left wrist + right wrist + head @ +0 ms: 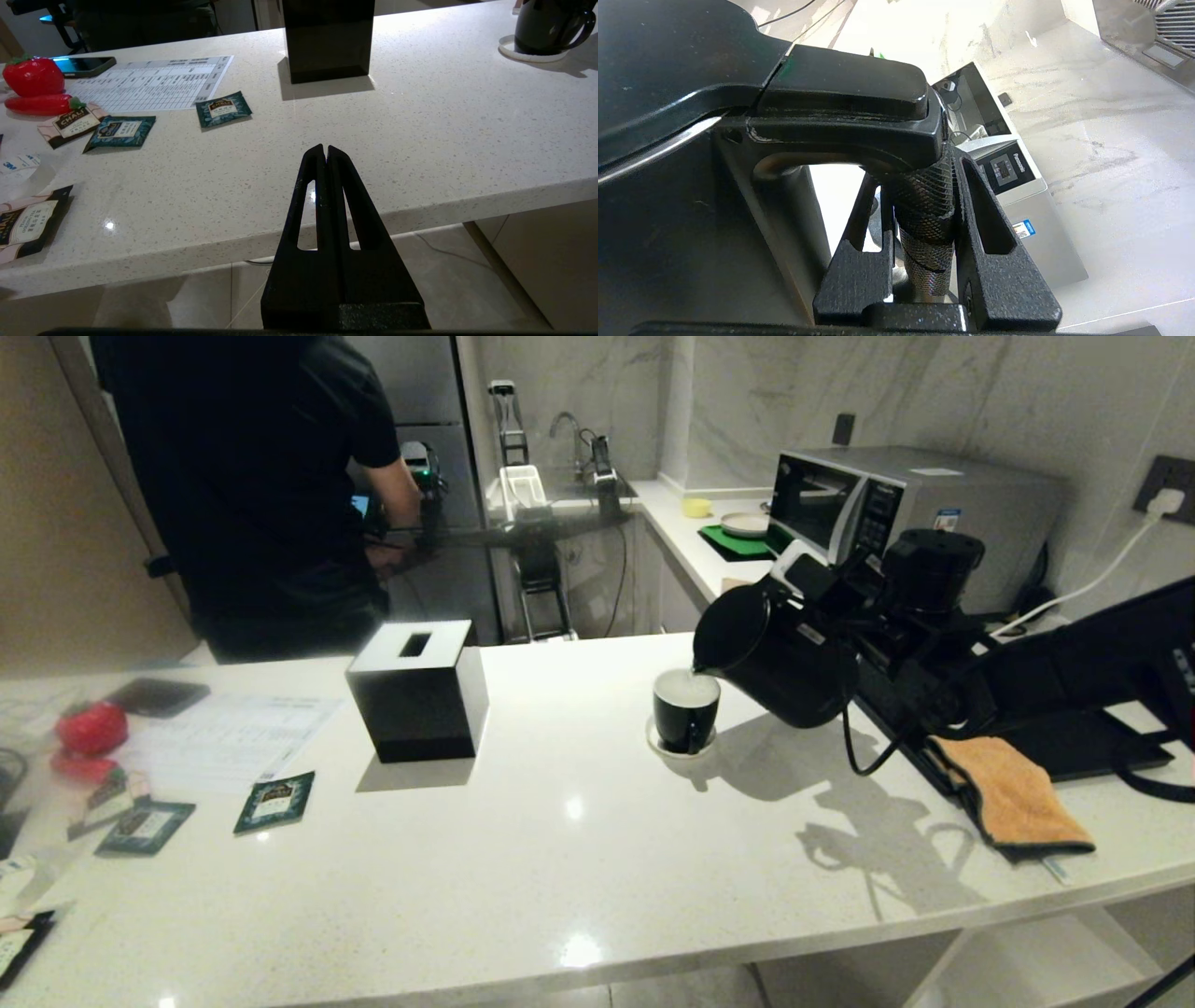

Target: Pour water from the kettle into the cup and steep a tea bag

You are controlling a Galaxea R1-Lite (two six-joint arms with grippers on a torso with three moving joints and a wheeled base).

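A kitchen with marble-look walls holds a long white speckled desk (560,859), and behind it stands one person in black (252,485), back turned. On the far counter sits one silver microwave (896,509). One right arm comes in from the right, and the right tool (924,219) pinches the knurled grip of the kettle's loop handle between its two fingers. The one black kettle (775,658) is tilted in the air with its spout just over the rim of the cup. One black box with a white slotted top (418,689) stands near the desk's middle, well apart from the cup. One orange cloth (1013,793) lies on the right, by a black tray. One printed sheet (154,84) lies on the left, with one phone (81,65) beside it and two red toy fruits (33,77) next to that. The one cup (686,709), black outside and white inside, stands on one small white saucer (658,742) under the spout. Two dark green sachets (223,108) lie flat near the sheet, with paler packets beside them. The left tool (325,154) hangs off the desk's near edge, its fingers pressed together on nothing.
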